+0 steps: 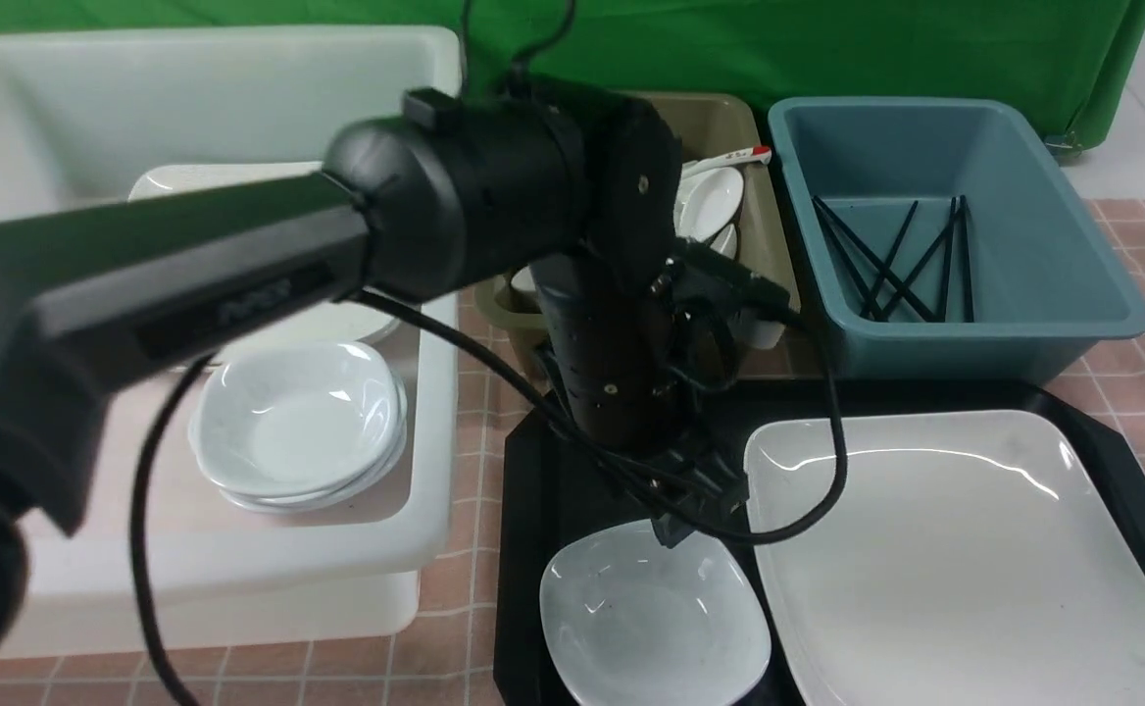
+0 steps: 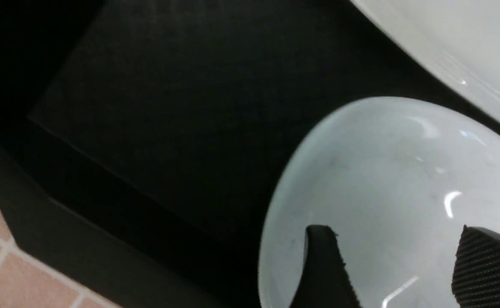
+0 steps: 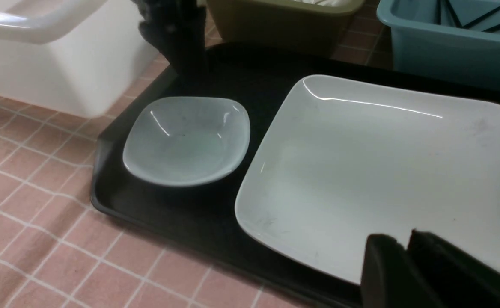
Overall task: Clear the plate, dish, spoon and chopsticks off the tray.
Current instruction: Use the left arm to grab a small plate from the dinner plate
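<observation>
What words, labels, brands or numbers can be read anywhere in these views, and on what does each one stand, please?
No text can be read with certainty.
Raised lettering on the left arm: too blurred to read.
The plate, dish and tray: no writing visible.

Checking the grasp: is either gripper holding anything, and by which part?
Nothing is held. The left gripper hangs open over the dish; the right gripper is empty.
</observation>
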Controlling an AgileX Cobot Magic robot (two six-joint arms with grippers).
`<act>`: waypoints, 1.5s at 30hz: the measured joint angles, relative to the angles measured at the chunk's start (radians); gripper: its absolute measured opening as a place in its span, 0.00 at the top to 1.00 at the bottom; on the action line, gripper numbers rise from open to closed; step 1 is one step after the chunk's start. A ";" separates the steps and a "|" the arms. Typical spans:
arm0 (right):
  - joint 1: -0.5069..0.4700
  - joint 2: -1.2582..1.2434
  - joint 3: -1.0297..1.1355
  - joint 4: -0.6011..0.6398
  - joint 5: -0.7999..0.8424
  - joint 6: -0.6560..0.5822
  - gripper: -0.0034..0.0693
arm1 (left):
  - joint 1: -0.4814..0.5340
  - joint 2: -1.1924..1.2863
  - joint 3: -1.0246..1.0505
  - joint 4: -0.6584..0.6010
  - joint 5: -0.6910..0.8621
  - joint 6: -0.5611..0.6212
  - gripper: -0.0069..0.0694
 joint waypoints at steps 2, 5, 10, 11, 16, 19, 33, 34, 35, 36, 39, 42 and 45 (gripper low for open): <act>0.000 0.000 0.000 0.000 0.003 0.000 0.77 | 0.000 0.021 0.000 0.004 -0.035 0.026 0.39; 0.000 0.000 0.000 0.000 0.003 0.000 0.77 | 0.000 0.044 0.000 0.004 -0.077 0.055 0.39; 0.000 0.000 0.000 0.000 0.003 0.000 0.77 | 0.000 0.078 0.000 0.004 -0.103 0.081 0.39; 0.000 0.000 0.000 0.000 0.003 0.000 0.77 | 0.000 0.082 0.000 0.005 -0.103 0.084 0.39; 0.000 0.000 0.000 0.000 0.003 0.000 0.76 | 0.000 0.101 0.000 0.007 -0.103 0.112 0.39; 0.000 0.000 0.000 0.000 0.003 0.000 0.76 | 0.000 0.114 0.000 0.005 -0.103 0.129 0.39; 0.000 0.000 0.000 0.000 0.003 0.000 0.74 | 0.001 0.166 -0.025 -0.008 0.015 0.178 0.66; 0.000 0.000 0.000 0.000 0.003 0.000 0.74 | 0.001 0.166 -0.035 -0.017 0.037 0.177 0.70; 0.000 0.000 0.000 0.000 0.003 0.000 0.74 | 0.001 0.166 -0.045 -0.024 0.052 0.177 0.73; 0.000 0.000 0.000 0.000 0.003 0.000 0.74 | 0.001 0.166 -0.059 -0.028 0.067 0.177 0.74; 0.000 0.000 0.000 0.000 0.003 0.000 0.73 | 0.001 0.166 -0.100 -0.042 0.106 0.176 0.79; 0.000 0.000 0.000 0.000 0.003 0.000 0.72 | 0.001 0.158 -0.142 -0.045 0.127 0.160 0.85; 0.000 0.000 0.000 0.000 0.004 0.000 0.72 | 0.001 0.126 -0.180 -0.033 0.118 0.122 0.89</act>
